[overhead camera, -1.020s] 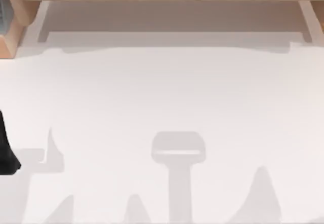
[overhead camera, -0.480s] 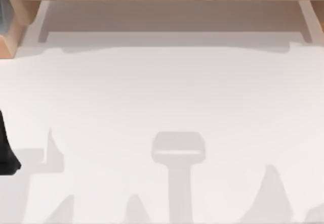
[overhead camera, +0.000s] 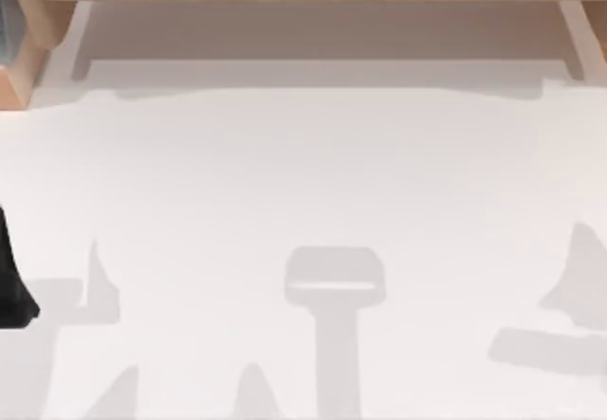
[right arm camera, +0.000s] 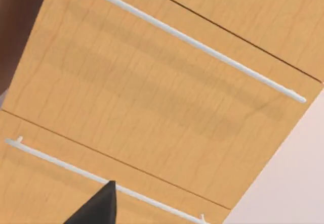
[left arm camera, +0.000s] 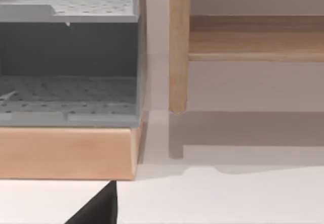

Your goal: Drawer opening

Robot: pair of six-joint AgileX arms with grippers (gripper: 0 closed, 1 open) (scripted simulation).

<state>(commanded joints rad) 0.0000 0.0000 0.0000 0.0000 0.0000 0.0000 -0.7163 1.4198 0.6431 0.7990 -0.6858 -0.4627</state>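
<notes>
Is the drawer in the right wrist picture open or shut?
Shut, as far as it shows: the drawer front lies flush with its neighbours, only thin seams between them, its handle untouched.

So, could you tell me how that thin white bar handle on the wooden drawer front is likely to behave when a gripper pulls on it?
The white bar handle looks stiff, probably rigid. It is thin and smooth, so fingers may slip along it. It runs across most of the drawer front, so an off-centre pull might skew the drawer.
</notes>
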